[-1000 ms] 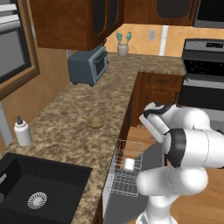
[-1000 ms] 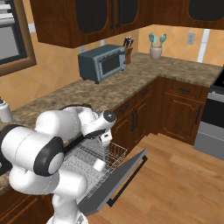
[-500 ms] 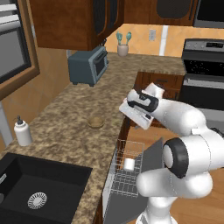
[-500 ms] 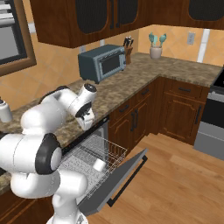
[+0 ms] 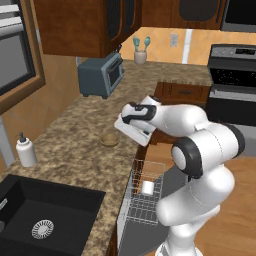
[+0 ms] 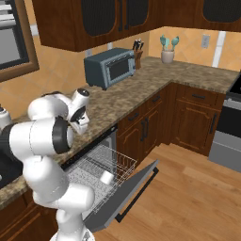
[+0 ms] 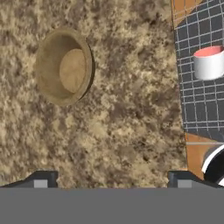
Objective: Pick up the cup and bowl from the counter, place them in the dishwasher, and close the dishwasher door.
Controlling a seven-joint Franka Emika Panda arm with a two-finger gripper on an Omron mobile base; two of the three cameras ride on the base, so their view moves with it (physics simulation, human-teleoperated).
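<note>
The tan wooden bowl [image 5: 109, 139] sits upright on the brown speckled counter [image 5: 75, 125]. In the hand view the bowl [image 7: 65, 65] lies at the upper left, ahead of the fingertips [image 7: 41, 179]. My gripper [image 5: 122, 129] hovers over the counter just right of the bowl, open and holding nothing; the hand view [image 7: 111, 181] shows the same wide, empty gap. The white cup with the pink top [image 5: 147, 187] lies on its side in the dishwasher's white wire rack [image 5: 142, 205]. The cup [image 6: 107, 177] and the lowered dishwasher door [image 6: 134, 190] are seen from the right. The cup [image 7: 209, 62] also lies at the upper right.
A blue-grey toaster oven [image 5: 102, 75] stands further along the counter. A white soap bottle [image 5: 25, 150] sits beside the black sink [image 5: 40, 220]. A utensil holder [image 5: 140, 52] is in the far corner, and the stove [image 5: 234, 85] is to the right. The pulled-out rack [image 6: 101, 164] juts over the wooden floor.
The arm has risen from the dishwasher rack and swung left over the counter, ending beside the bowl. The gripper stays open. The cup has not moved in the rack.
</note>
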